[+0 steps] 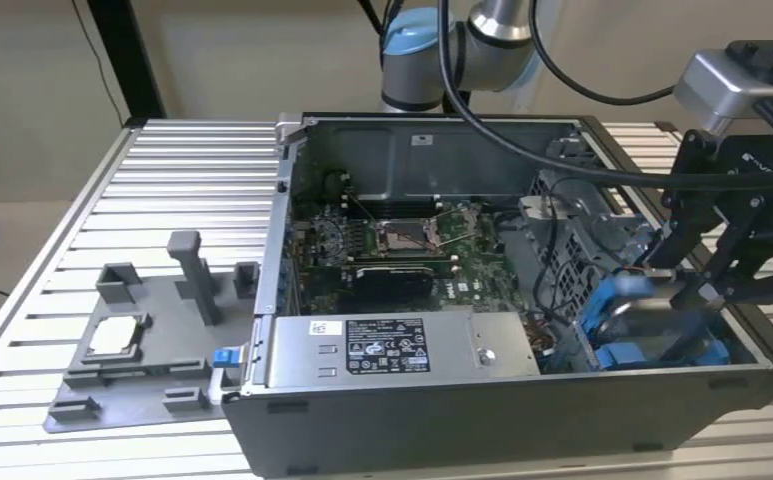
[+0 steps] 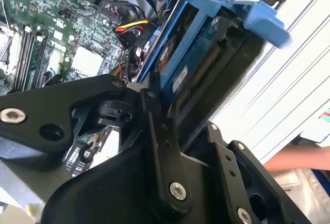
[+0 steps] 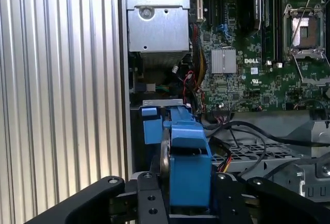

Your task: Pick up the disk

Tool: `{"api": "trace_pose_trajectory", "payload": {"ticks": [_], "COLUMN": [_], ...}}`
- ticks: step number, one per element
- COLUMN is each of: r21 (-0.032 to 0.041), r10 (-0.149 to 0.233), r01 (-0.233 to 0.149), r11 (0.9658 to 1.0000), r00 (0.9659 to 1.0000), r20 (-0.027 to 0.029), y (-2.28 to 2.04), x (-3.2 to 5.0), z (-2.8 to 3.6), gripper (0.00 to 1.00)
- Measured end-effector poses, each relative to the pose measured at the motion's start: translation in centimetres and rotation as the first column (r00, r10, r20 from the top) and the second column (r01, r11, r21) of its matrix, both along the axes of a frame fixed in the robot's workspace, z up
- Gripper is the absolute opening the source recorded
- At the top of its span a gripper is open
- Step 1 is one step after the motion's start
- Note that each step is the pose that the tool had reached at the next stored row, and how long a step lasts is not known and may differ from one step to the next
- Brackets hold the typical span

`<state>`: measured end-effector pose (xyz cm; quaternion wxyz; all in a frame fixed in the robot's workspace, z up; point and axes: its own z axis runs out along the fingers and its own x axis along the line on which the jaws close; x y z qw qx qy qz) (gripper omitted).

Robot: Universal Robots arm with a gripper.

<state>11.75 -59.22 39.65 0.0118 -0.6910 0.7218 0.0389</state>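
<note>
Two black fingers of the hand are open around the disk in its blue carrier, one on each flat side. In the exterior view the disk is on edge and tilted, in the drive bay of the open computer case, at about four o'clock from the motherboard. The grey power-supply box lies at nine o'clock from the disk. A grey fixture sits on the bench, at nine o'clock from the case.

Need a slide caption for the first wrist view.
Gripper open around the blue-framed disk, near the motherboard.
</note>
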Motion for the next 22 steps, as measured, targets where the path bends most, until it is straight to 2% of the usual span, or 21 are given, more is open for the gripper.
{"api": "trace_pose_trajectory", "payload": {"ticks": [8,16,19,20,22], "r21": [0.0002,0.0104,0.0117,0.0179,0.0415], "r10": [0.0,0.0,0.0,0.0,0.0], "r01": [0.0,0.0,0.0,0.0,0.0], "r11": [1.0,0.9999,0.9999,0.9998,0.9991], "r00": [1.0,1.0,1.0,1.0,0.9999], "r20": [0.0,0.0062,0.007,0.0081,0.0135], "y": [0.0,0.12,0.14,0.15,0.23], "x": [0.0,0.07,0.08,0.09,0.13], "z": [-0.02,-0.63,-0.67,-0.68,-0.7], "gripper": [1.0,1.0,1.0,1.0,1.0]}}
